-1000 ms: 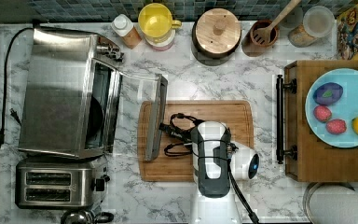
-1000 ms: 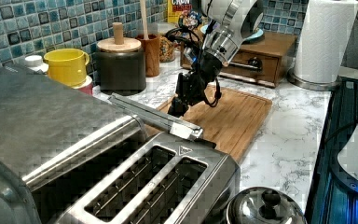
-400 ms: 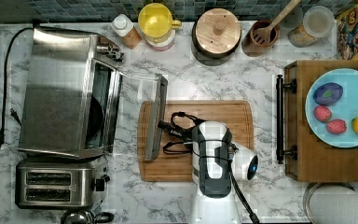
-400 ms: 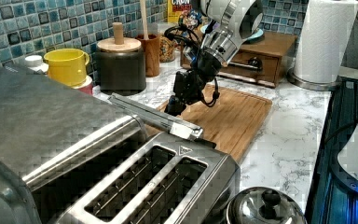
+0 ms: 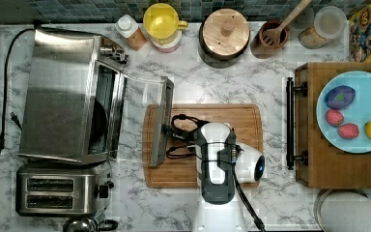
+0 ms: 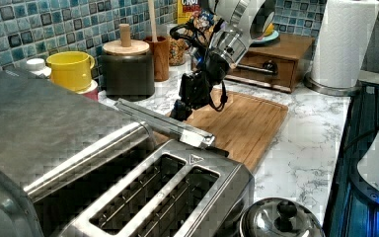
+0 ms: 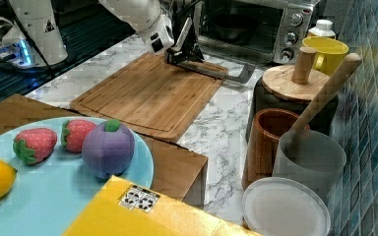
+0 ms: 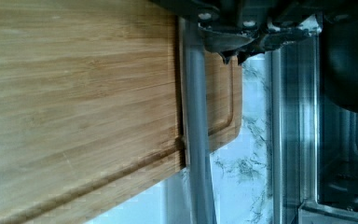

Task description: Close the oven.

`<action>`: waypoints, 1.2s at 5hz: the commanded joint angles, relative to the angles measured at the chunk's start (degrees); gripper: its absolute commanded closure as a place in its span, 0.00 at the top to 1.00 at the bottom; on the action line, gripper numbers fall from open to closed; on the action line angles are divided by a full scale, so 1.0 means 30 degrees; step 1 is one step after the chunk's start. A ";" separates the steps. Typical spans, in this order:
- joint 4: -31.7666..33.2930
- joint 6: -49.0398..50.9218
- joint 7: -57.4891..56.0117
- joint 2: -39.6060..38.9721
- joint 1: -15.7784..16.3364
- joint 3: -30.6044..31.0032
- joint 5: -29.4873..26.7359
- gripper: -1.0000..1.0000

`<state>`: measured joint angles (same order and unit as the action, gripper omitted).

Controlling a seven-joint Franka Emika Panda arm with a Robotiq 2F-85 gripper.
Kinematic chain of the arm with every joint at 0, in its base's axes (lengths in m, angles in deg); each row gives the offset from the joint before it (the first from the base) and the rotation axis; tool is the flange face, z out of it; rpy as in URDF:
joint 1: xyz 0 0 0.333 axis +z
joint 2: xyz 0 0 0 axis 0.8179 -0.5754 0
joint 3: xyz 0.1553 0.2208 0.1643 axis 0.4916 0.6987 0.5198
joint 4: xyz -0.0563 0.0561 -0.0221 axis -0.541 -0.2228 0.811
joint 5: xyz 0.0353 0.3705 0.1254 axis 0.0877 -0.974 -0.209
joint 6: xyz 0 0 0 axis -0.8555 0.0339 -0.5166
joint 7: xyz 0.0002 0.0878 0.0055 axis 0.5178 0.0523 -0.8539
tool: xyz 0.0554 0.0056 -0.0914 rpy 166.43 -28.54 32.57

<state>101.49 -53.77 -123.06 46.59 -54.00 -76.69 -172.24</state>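
Steel oven (image 5: 60, 92) door ajar — end effector (image 6: 181, 106) fingertips hidden.

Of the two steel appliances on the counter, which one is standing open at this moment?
The oven, the larger box with a glass door folded down toward the cutting board. The toaster beside it has only two top slots.

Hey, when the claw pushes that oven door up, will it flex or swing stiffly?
The metal-framed glass door of the stainless-steel toaster oven likely swings rigidly on its hinge. Its smooth bar handle may be slippery. The boxy oven probably stays put.
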 commanded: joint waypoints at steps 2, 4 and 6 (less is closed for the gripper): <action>-0.4794 0.2005 0.2501 0.0210 0.1560 0.1449 0.3040 0.00; -0.4840 0.1487 0.5287 0.2637 0.2748 0.2417 0.4150 0.00; -0.6356 -0.1752 1.0533 0.2636 0.4462 0.4068 0.8780 0.00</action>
<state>97.01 -60.48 -97.99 49.95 -50.77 -73.20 -146.50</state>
